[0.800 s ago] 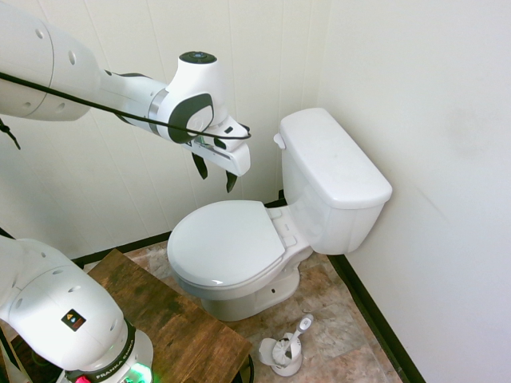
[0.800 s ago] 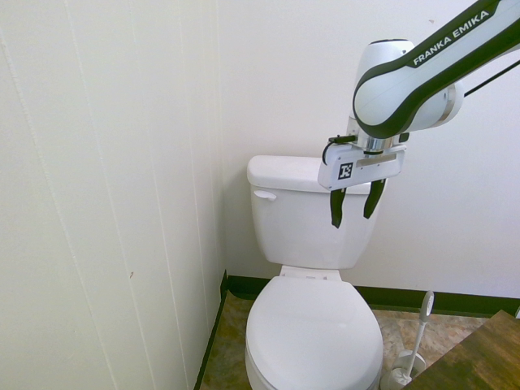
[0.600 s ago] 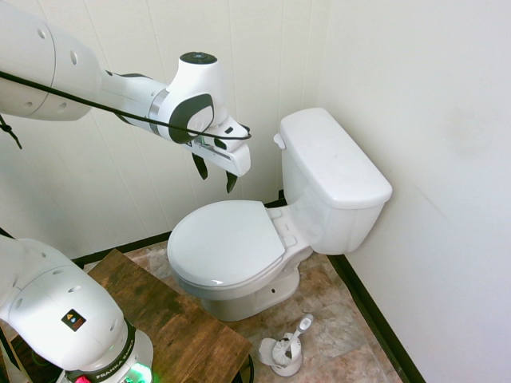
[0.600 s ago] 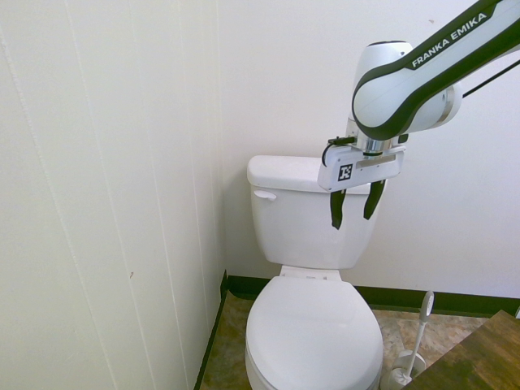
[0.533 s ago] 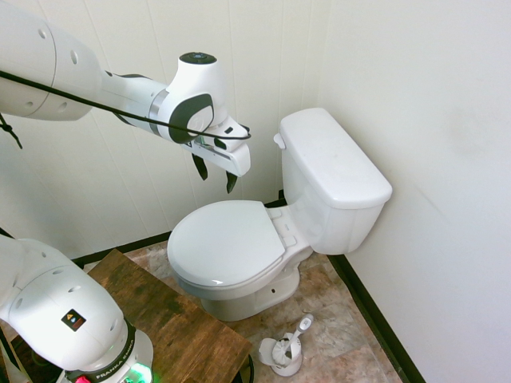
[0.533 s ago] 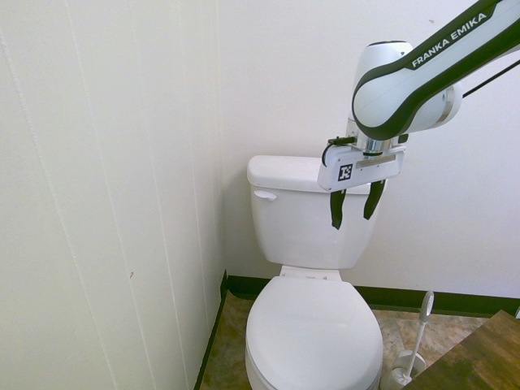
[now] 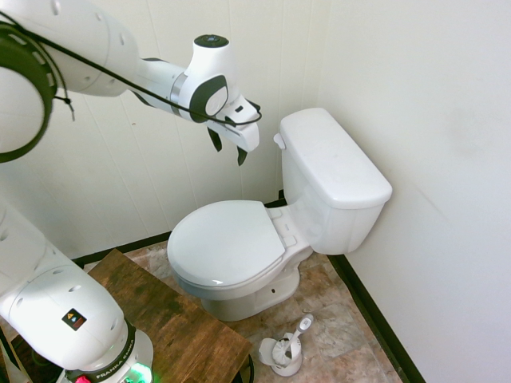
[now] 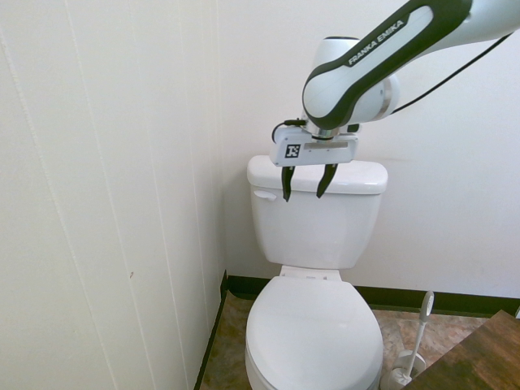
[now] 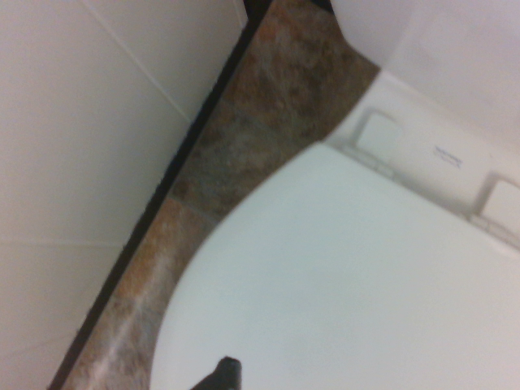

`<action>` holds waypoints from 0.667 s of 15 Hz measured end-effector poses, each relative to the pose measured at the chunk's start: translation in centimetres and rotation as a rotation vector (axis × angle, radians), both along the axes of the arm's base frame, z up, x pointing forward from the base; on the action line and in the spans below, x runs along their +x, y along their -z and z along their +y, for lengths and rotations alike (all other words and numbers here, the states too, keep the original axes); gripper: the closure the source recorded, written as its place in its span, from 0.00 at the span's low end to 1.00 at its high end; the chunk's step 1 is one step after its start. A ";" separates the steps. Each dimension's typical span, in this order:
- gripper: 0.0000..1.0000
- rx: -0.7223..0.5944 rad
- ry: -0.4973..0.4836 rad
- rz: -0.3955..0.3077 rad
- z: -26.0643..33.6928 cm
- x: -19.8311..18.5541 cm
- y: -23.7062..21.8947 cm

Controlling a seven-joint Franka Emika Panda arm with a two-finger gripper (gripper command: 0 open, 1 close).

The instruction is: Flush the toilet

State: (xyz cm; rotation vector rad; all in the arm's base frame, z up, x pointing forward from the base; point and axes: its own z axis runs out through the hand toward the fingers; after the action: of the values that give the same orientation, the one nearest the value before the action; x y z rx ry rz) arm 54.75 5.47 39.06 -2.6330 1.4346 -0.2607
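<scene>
Item 1: brush holder (image 7: 281,355), on the floor at the near side of the bowl; ignore it.
Item 2: toilet (image 7: 263,239), lid shut, tank in the far corner against the walls.
Item 3: flush lever (image 8: 265,195), on the tank's front near its wall-side edge.
Item 4: gripper (image 8: 305,183), fingers parted and empty, above the bowl, just beside the lever. Lower one fingertip onto the lever's free end, then press down steadily.

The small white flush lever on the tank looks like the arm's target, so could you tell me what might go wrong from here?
1. The small white flush lever sits close to the panelled side wall; a sideways approach may scrape the wall.
2. The end effector hangs open in front of the boxy white porcelain tank, beside the lever; its spread fingers could straddle or slip off the short lever.
3. Descending too low risks striking the closed oval white seat lid.
</scene>
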 end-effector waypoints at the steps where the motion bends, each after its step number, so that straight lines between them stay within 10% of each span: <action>1: 1.00 0.001 0.032 -0.014 0.2 1.9 -0.1; 10: 1.00 0.000 0.192 -0.078 1.5 12.4 2.3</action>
State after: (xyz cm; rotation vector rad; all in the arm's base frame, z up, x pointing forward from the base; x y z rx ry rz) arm 67.17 6.92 36.73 -2.4568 1.6625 -0.3784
